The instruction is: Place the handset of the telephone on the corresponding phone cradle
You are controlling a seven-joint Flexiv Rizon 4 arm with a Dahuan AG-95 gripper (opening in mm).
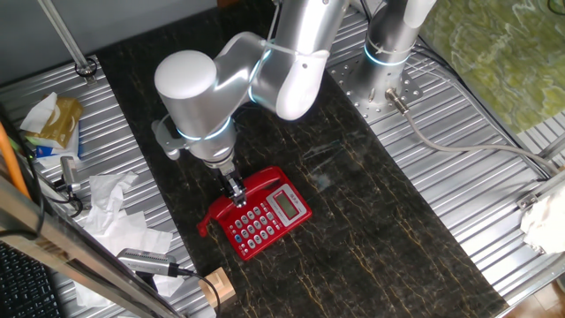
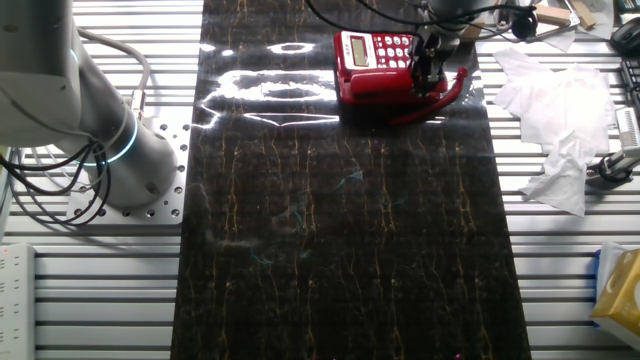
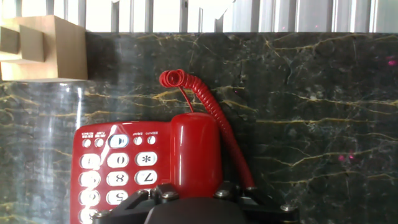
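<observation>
The red telephone base (image 1: 260, 225), with grey-white buttons and a pale display, sits on the dark marble mat. It also shows in the other fixed view (image 2: 375, 52) and the hand view (image 3: 112, 162). The glossy red handset (image 3: 194, 155) lies along the base's edge beside the keypad, over the phone cradle, which it hides. It shows too in one fixed view (image 1: 263, 181) and the other (image 2: 380, 88). My gripper (image 1: 235, 193) stands straight over the handset with a finger tight against each side (image 2: 429, 82). The coiled red cord (image 3: 208, 102) runs off its far end.
A wooden block (image 3: 43, 46) stands just beyond the phone at the mat's edge (image 1: 216, 287). Crumpled white tissues (image 1: 115, 208) and cables lie on the ribbed metal table beside the mat (image 2: 550, 120). A second arm's base (image 1: 388, 53) stands at the far end.
</observation>
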